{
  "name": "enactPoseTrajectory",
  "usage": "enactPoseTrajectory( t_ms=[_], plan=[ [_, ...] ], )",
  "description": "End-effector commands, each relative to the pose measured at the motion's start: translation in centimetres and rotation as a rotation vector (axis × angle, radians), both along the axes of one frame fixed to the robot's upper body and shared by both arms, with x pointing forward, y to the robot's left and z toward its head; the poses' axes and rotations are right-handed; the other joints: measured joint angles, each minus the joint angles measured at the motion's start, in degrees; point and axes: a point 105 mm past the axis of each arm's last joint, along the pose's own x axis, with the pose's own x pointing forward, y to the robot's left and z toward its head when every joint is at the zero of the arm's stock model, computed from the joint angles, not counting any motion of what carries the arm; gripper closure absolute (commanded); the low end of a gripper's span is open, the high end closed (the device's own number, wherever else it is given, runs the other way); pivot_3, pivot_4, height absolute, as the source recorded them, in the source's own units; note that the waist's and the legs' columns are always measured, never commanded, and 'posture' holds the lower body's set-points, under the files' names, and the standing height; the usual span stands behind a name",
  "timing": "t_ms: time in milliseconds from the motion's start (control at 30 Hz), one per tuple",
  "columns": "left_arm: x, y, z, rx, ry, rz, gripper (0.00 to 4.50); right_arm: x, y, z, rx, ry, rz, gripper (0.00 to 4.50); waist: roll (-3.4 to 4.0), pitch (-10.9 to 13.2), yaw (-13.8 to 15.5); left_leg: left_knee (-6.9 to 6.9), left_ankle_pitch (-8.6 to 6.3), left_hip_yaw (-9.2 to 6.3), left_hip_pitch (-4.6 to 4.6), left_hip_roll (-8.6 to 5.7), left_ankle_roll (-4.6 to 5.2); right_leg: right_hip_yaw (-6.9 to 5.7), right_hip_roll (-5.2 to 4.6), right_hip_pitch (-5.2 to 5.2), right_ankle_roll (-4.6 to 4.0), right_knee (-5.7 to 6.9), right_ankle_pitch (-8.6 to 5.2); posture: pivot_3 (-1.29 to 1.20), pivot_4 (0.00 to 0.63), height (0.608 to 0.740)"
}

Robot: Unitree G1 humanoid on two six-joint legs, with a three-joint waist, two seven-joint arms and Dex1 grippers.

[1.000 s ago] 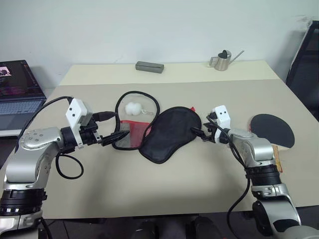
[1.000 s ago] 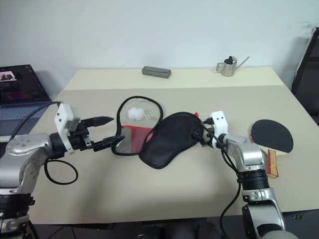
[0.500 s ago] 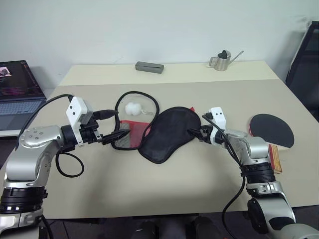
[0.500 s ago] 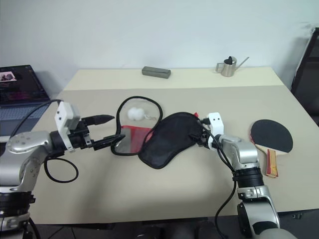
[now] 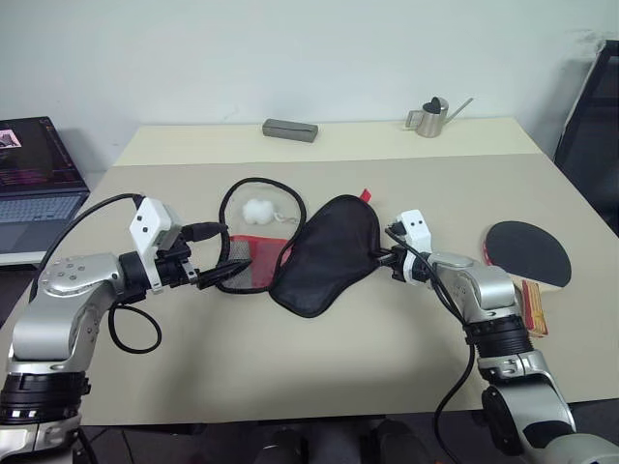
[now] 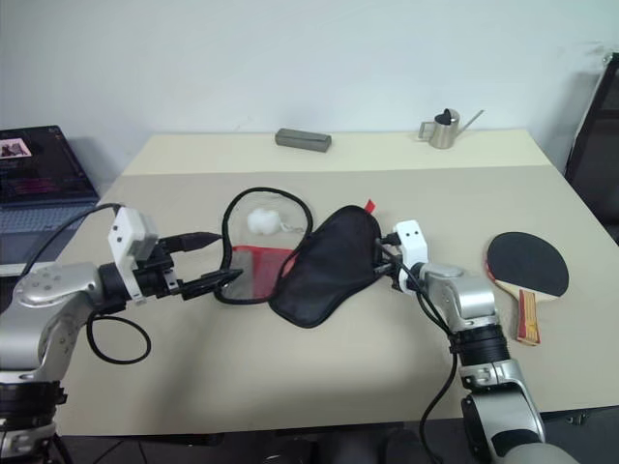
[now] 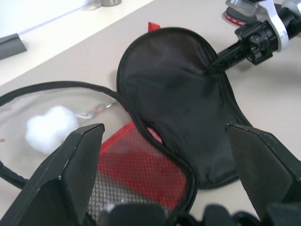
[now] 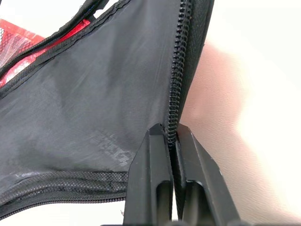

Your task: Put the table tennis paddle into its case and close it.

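Since a second ago the right tool (image 5: 384,258) has closed its two black fingers on the zipper rim of the soft black fabric paddle-shaped case (image 5: 324,253), and the case's black flap now stands tilted up off the beige tabletop (image 5: 319,367) on that side, with a small red tab (image 5: 366,194) showing at its far edge where before it lay flatter. From the right wrist view the fingers (image 8: 153,179) pinch the line of zipper teeth between them, with no gap left.

At the left, the left tool (image 5: 221,253) holds its fingers spread wide with nothing between them, its tips at the open end of the case, close by the red mesh panel (image 5: 256,259) and the black zipper rim that loops out over the tabletop. A white fluffy pompom charm (image 5: 257,208) lies inside that loop.

Well apart from the case, on the right side of the tabletop beyond the right arm, lies the table tennis paddle (image 5: 527,251), flat, its round black rubber face up and its tan wooden handle with red stripes pointing toward the near edge. At the far edge sit a small grey rectangular box (image 5: 290,130) and a small metal watering can (image 5: 430,118). An open laptop (image 5: 37,174) stands off to the left, beside the tabletop.
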Motion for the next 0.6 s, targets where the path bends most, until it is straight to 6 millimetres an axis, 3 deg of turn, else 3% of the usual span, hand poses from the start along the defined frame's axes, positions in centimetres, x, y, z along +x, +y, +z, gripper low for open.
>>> enactPoseTrajectory(
  t_ms=[33,600],
  plan=[
    [-1.0,-0.3,1.0,0.029,-0.031,-0.032,0.00,0.6,-0.6,1.7,-0.016,-0.036,0.033,4.47,0.00,0.0,0.0,0.00,0.00,-0.01,-0.01,0.00,0.00,-0.01,0.00,0.00,0.00,0.00,0.00,0.00,0.150,0.740],
    [-2.2,-2.6,-0.1,0.033,0.032,-0.131,0.00,3.0,-8.8,2.2,-0.367,-0.041,0.108,4.47,-0.02,0.0,0.1,0.01,0.00,0.03,-0.02,-0.01,0.01,-0.03,-0.01,0.03,0.00,-0.05,0.00,0.00,0.150,0.740]
  ],
)
